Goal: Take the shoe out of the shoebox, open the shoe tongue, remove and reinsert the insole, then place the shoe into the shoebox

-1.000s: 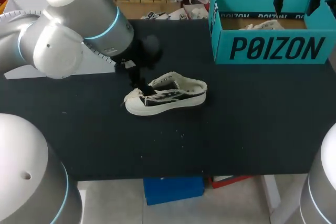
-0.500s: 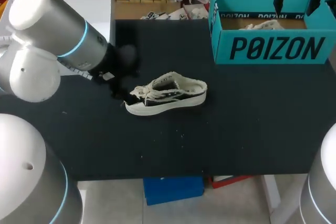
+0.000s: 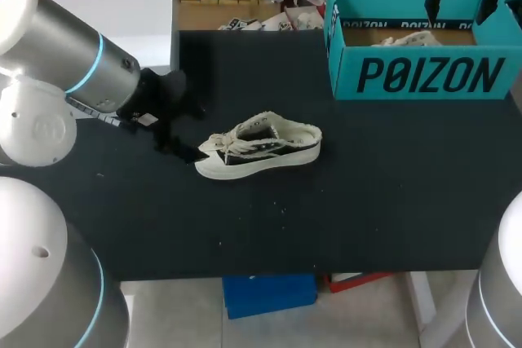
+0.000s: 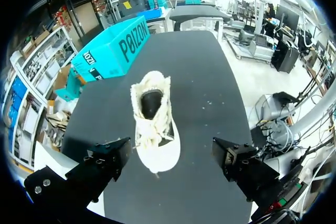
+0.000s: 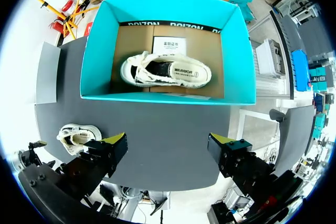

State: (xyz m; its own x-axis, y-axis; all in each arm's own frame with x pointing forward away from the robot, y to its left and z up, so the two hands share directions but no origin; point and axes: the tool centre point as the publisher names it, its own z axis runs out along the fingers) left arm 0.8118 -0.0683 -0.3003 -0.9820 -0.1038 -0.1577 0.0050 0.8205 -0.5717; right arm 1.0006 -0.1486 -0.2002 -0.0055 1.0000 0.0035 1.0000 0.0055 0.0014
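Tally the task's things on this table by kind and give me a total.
Shoeboxes: 1, the teal shoebox.
Shoes: 2, the loose shoe lying outside the box and the boxed shoe inside it.
Total: 3.

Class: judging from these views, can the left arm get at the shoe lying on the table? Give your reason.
Probably yes. The left arm sits just off the toe of the shoe, jaws open, with only bare table between them.
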